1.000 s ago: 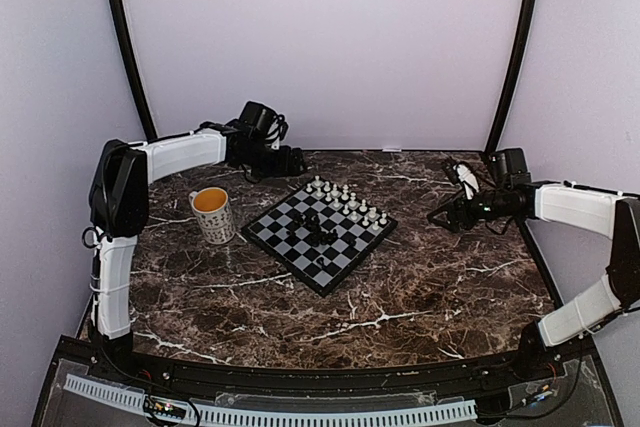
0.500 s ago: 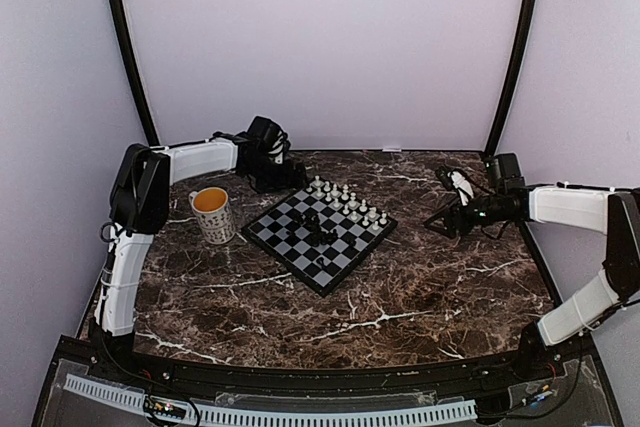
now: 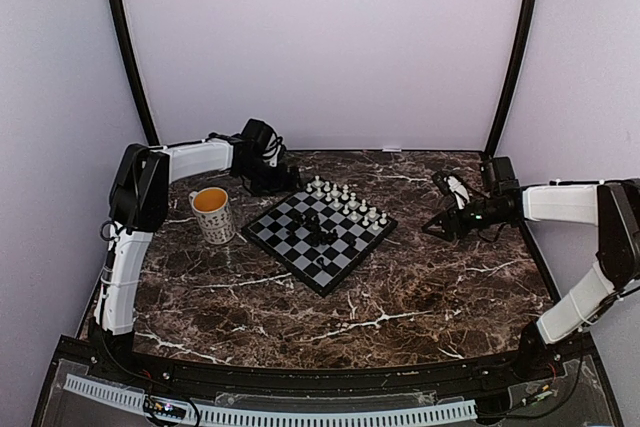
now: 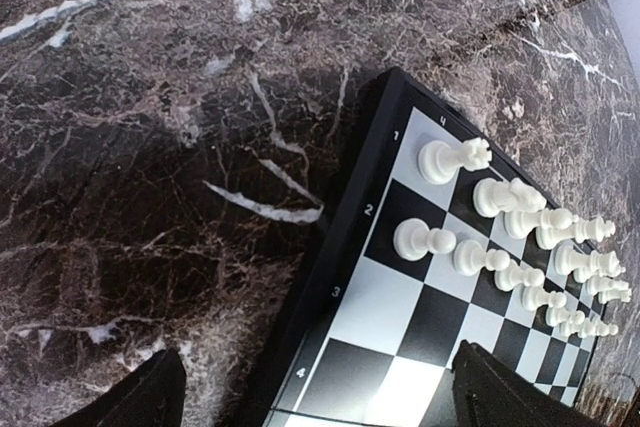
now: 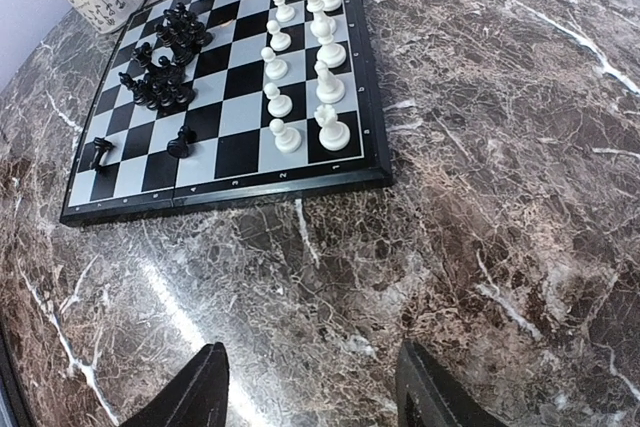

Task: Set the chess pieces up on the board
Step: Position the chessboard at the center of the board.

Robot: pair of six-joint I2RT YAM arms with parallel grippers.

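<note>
– How many boards, and what else is out?

– One board (image 3: 275, 235), lying diamond-wise, and one mug (image 3: 212, 214) just left of it on the marble table (image 5: 480, 197).

– And the pieces?

– White pieces (image 5: 330, 82) stand on the board in two rows along its far-right side; too small to count surely. Black pieces (image 5: 165, 67) crowd in one clump at the board's middle, with two singles toward its near corner.

– The two tools?

– The left gripper (image 4: 315, 377) hangs over the board's far-left corner, jaws spread wide, nothing between them. The right gripper (image 5: 312, 367) is off the board's right side, apart from it, jaws parted and empty.
</note>
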